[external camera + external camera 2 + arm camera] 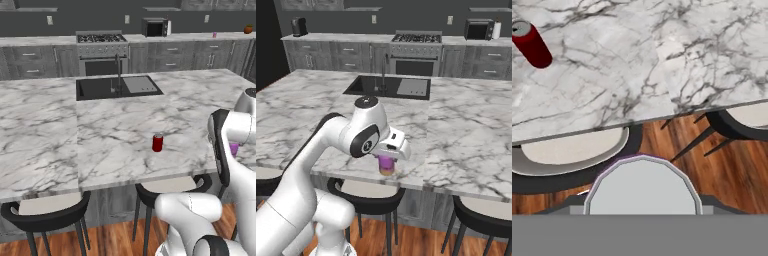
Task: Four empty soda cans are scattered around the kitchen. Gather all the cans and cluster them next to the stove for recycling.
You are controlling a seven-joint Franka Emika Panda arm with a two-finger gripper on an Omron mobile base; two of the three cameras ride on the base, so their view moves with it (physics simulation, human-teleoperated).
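Note:
A purple soda can (387, 165) hangs in the air just off the island's front edge, and my gripper (388, 158) reaches down over it, shut on its sides. In the hand view its silver top (643, 186) with a purple rim sits right below the camera. The can does not rest on the marble. In the left base view a sliver of this can (234, 148) peeks out behind my arm. A red soda can (157, 143) stands alone on the island, also at the hand view's top left (532, 45). The stove (101, 46) (417, 48) is at the back wall.
A small purple can (214, 35) stands on the back counter right of the microwave (156, 27). The sink (118, 87) is sunk into the island's far side. Black stools (367, 195) (47, 209) stand under the island's front edge.

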